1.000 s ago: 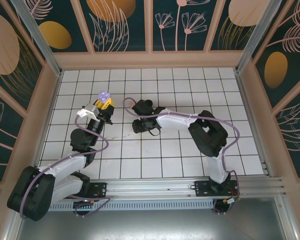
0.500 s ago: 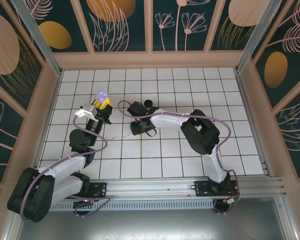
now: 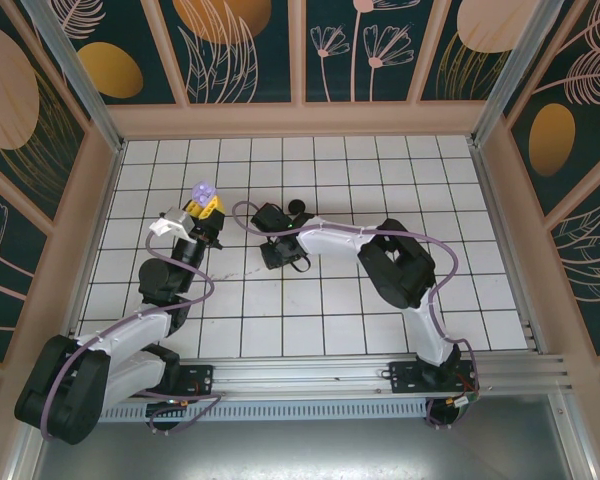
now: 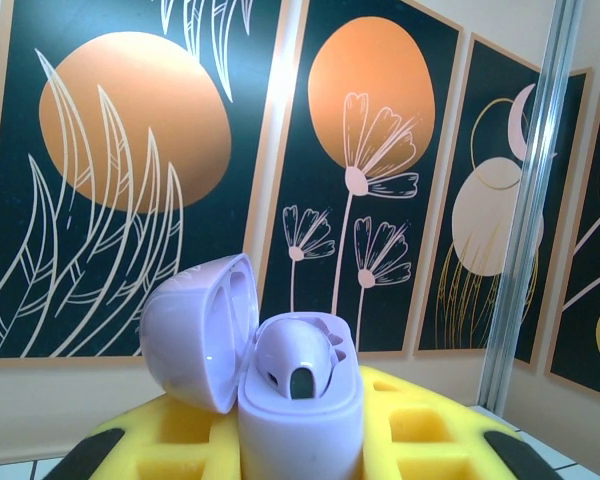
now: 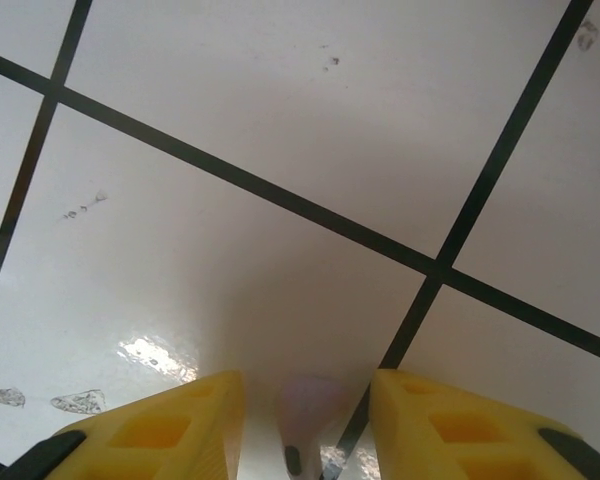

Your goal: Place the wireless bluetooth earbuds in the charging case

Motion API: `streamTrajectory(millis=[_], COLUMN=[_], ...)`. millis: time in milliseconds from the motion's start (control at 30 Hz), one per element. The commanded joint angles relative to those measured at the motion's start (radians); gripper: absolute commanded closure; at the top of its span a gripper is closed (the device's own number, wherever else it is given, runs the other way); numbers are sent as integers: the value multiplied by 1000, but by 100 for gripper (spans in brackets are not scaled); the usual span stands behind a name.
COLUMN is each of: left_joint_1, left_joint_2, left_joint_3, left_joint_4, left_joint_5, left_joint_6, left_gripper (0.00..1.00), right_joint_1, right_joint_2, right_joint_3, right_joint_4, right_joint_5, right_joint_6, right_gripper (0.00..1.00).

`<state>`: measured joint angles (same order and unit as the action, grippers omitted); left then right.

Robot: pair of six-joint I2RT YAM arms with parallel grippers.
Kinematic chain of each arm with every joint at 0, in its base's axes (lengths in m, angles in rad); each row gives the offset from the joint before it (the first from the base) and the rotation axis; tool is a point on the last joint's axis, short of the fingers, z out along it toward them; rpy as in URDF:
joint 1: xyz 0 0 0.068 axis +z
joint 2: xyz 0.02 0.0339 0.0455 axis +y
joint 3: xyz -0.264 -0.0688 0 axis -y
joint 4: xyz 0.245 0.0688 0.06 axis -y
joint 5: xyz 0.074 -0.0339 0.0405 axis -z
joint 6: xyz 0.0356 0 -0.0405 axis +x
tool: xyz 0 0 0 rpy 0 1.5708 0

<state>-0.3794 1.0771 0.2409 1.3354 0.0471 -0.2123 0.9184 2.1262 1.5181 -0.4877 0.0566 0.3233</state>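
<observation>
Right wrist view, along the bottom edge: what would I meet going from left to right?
Yellow claw finger → lilac earbud → second yellow claw finger.

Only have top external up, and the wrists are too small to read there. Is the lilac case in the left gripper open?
Observer: Yes. On the left wrist view the lilac case sits between the left gripper's yellow fingers, its lid swung back.
Operator: Right gripper got a bud?
Observer: Not gripped. On the right wrist view a lilac earbud lies on the tile between the right gripper's fingers, with a gap on each side.
Operator: Any bud seated in the case?
Observer: Yes. The cavity shows a rounded lilac earbud with a dark spot.
</observation>
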Motion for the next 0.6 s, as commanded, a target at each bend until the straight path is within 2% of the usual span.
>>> streamTrajectory(millis=[0, 200, 567], left_joint_1=[7, 6, 6], left_joint_2=[-2, 4, 1], left_joint_3=[-5, 0, 5], left_joint_4=[41, 39, 26], left_joint_5=[19, 32, 41], left_joint_6=[-16, -21, -23], left_gripper=[100, 100, 100], right_joint_1=[2, 0, -3], right_joint_2=[40, 38, 3], right_joint_3=[20, 19, 19], right_joint_4=[-22, -19, -20], right_joint_5=[24, 22, 28], right_joint_6=[-15, -17, -14], right_gripper=[63, 67, 80])
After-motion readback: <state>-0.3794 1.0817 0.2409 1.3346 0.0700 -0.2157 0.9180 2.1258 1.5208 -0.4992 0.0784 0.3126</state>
